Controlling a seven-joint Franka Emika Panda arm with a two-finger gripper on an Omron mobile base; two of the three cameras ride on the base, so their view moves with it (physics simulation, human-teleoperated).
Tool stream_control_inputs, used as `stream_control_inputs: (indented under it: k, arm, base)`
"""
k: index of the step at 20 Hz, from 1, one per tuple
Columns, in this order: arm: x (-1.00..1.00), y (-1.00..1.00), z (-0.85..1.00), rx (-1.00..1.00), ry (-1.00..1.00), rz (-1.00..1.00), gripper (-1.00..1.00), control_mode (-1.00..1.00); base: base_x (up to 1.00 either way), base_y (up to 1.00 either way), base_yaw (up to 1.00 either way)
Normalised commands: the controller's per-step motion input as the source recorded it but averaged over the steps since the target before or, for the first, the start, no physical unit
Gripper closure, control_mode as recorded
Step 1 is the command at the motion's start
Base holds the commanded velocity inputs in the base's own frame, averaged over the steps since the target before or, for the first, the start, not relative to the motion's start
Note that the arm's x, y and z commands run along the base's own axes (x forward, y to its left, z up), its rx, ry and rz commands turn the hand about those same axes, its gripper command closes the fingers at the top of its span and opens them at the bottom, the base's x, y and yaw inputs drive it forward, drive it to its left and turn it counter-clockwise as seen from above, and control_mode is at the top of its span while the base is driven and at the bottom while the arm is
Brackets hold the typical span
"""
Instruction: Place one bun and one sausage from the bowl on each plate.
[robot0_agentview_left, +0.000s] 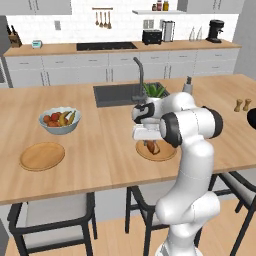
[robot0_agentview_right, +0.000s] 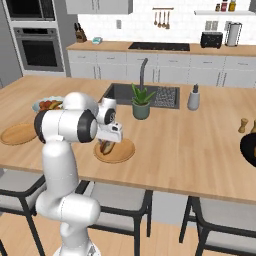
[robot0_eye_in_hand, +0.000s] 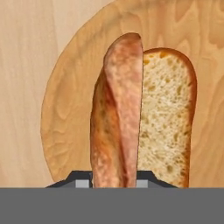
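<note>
The gripper (robot0_eye_in_hand: 114, 181) is clenched on the sausage (robot0_eye_in_hand: 117, 118), which rises from between the fingertips at the bottom of the hand view and hangs over the near plate (robot0_eye_in_hand: 65, 131), right alongside the bun (robot0_eye_in_hand: 168, 118) already lying there. In the left base view that plate (robot0_agentview_left: 167, 155) sits just right of centre on the desk (robot0_agentview_left: 100, 165), under the hand; a second plate (robot0_agentview_left: 42, 156) waits at the left edge, bare, and the black bowl (robot0_agentview_right: 248, 147) shows at the right edge of the right base view, well apart from both. The chief risk, as I judge it, is the release: the sausage is round and held by one end, so if let go while above the wood it may roll off the shallow rim or knock the bun aside. How far it hangs above the plate cannot be told. Lowering too far could press it into the bun and shove that toward the edge. A sideways pull of the hand on leaving might also drag the sausage along, and the second plate would still need its own pair.
</note>
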Motion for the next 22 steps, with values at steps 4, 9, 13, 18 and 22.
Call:
stream_control_inputs:
  k: [4,9,13,18,22]
  arm:
    - [0.00,0.00,-0.21,0.05,-0.04,-0.06,-1.00,-1.00]
    - [0.00,0.00,-0.02,0.00,0.00,-0.01,-1.00,-1.00]
    - [0.00,0.00,0.00,0.00,0.00,0.00,-1.00,-1.00]
    - [-0.09,0.00,0.36,-0.05,-0.05,0.00,-1.00,-1.00]
    - [-0.34,0.00,0.92,-0.20,-0.16,0.00,-1.00,-1.00]
  base:
    - [0.00,0.00,0.00]
    - [0.00,0.00,0.00]
    - [0.00,0.00,0.00]
    - [0.00,0.00,0.00]
    - [0.00,0.00,0.00]
